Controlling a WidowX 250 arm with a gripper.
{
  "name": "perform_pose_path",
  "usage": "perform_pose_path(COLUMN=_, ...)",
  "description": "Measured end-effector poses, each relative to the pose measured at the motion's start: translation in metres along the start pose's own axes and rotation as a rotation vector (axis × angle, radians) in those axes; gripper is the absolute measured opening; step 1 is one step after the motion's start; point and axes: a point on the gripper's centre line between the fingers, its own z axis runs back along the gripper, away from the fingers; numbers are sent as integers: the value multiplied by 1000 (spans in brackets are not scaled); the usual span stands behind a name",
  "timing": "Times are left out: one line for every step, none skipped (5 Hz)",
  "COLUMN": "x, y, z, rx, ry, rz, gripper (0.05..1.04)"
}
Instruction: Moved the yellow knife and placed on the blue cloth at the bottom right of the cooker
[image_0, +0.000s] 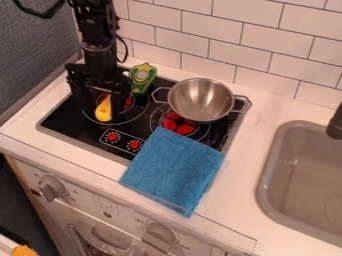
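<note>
"Where's the yellow knife (103, 109)?"

"By the left burner of the cooker (63, 118), apart from the blue cloth (175, 167) draped over the near right corner."

"And the gripper (100, 109)?"

"Low over the knife, jaws spread, one to either side of it."

"The metal pot (200, 101)?"

"Toward the cooker's right edge."

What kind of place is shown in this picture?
Probably a toy kitchen: it has a small cooktop with a pot on it, a sink and an oven below.
</note>
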Motion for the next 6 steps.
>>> perform_pose_path(x=0, y=0, z=-1, rx=25, ry=-2, rz=10, gripper=656)
perform_pose_path(x=-1, y=-2, z=-2, rx=32, ry=-6, rz=25, gripper=499)
perform_pose_path(x=-2, y=-3, z=-3, rx=30, ry=-4, rz=41, gripper=499)
perform_pose_path(x=-7, y=3, z=1, rx=57, ry=27, rz=79, gripper=499)
perform_pose_path(x=-8, y=17, z=59, rx=118, ry=-82, rz=178, gripper=499)
perform_pose_path(x=-30, y=4, z=85, rx=100, ry=-81, rz=147, gripper=499)
